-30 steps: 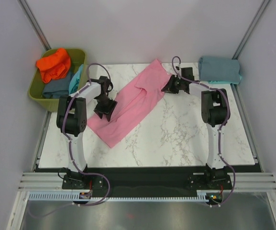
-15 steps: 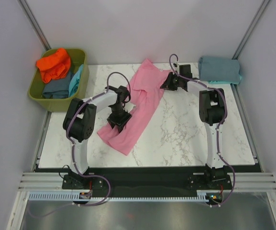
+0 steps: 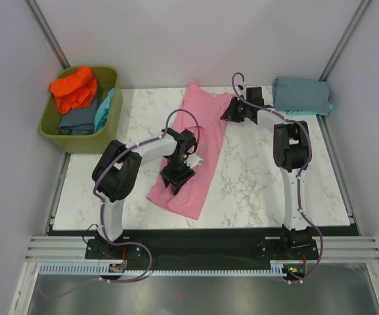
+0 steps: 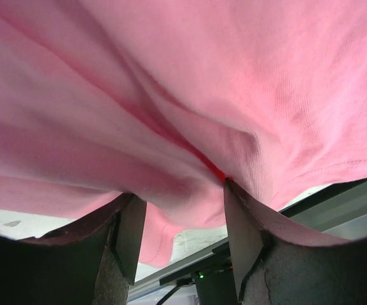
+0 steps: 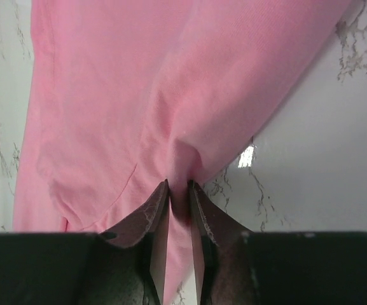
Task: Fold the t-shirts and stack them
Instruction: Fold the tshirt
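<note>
Counting from the left, the olive tub (image 3: 51,129) at ten o'clock of the table (image 3: 261,190) holds three tees that nobody has folded: the orange tee (image 3: 74,88) heaped on top, the slate-blue tee (image 3: 77,122) under it and the turquoise tee (image 3: 104,109) wedged against the right wall.

Next comes my left gripper (image 3: 178,176), near the middle of the table. Its jaws stand about half apart with a thick bunch of the pink t-shirt (image 3: 205,121) filling the gap, so I judge that I am holding it there. A white part of the gripper's own camera mount shows just beside that wrist.

The pink t-shirt lies as a long narrow strip running from twelve o'clock down toward six, creased along its length but not yet brought end to end.

My right gripper (image 3: 230,113) sits at the strip's far right corner, about one o'clock. Its jaws are almost together, a thin fold of pink pinched between them.

At two o'clock the grey-blue tee (image 3: 301,94) rests folded, with a turquoise folded piece beneath it.

By my reckoning: two tees are done, one is partway through, and three wait in the tub.
</note>
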`<action>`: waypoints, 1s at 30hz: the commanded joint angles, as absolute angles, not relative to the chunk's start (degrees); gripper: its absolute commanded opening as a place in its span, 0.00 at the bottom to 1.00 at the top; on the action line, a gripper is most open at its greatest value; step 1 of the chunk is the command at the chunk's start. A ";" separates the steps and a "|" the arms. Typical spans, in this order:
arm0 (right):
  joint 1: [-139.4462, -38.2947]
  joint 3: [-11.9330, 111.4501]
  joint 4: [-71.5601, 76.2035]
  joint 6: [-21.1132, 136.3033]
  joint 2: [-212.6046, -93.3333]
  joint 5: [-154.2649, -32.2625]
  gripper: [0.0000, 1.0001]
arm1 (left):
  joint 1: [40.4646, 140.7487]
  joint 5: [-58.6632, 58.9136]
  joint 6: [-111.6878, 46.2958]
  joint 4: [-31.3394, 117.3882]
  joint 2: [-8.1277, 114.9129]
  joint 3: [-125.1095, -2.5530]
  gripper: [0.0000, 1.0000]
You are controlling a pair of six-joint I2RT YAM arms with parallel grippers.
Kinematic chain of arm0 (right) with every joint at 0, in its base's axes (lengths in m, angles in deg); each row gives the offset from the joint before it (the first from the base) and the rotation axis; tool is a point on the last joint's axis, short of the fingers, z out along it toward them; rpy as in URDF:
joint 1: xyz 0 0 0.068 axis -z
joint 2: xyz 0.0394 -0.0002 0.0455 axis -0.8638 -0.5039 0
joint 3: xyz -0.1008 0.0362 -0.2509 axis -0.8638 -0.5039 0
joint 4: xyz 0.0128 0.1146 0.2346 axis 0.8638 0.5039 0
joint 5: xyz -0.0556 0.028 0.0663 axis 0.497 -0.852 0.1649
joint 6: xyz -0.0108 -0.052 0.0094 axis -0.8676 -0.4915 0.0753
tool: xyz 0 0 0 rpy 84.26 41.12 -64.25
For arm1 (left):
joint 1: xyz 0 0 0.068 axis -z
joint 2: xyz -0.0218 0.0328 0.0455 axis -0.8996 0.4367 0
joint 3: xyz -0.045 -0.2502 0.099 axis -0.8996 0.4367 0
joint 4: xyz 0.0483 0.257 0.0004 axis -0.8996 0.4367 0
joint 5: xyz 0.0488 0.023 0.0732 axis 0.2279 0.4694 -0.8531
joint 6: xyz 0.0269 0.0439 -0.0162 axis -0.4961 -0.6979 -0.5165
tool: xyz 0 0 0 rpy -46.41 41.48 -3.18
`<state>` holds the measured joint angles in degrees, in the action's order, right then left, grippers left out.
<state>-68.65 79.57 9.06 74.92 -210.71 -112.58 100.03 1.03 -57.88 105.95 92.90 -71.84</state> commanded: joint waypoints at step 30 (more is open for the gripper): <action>-69.06 93.74 6.83 72.31 -218.75 -108.56 0.27 | 114.03 -0.49 -56.23 104.54 93.74 -77.09 0.58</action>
